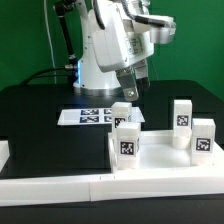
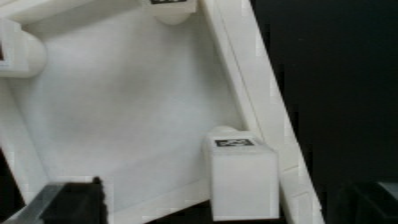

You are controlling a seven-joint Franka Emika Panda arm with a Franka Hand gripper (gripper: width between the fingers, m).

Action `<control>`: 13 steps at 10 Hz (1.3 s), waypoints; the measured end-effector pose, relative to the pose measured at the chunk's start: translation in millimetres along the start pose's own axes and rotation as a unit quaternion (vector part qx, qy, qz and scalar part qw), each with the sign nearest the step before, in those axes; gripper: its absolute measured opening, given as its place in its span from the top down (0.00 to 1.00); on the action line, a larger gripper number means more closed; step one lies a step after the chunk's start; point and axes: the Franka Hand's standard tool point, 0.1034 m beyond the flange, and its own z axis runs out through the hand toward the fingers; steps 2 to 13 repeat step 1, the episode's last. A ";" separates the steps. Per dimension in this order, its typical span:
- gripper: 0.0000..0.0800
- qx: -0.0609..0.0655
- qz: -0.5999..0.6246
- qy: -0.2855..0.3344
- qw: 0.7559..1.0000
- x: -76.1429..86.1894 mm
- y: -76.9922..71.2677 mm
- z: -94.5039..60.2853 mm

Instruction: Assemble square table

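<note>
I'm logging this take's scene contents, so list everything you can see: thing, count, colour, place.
square table top: one, white, lying near the front of the black table, with legs standing up from it; its inner face fills the wrist view.
legs: four, white with black-white tags, upright at the top's corners.
border bars: white, along the table's front edge; count unclear.
marker board: one, white with black tags, flat behind the top.
table: one, black.
backdrop: green, behind the table.
cables: dark, behind the arm on the exterior view's left.
arm: one, white, at the back.
claw: one, open, above the back leg on the exterior view's left, holding nothing.
</note>
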 end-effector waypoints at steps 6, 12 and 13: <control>0.19 0.000 0.000 0.000 1.000 0.2 0.3 0.6; 0.19 0.000 0.000 0.000 1.000 0.2 0.3 0.6; 0.19 0.000 0.000 0.000 1.000 0.2 0.3 0.6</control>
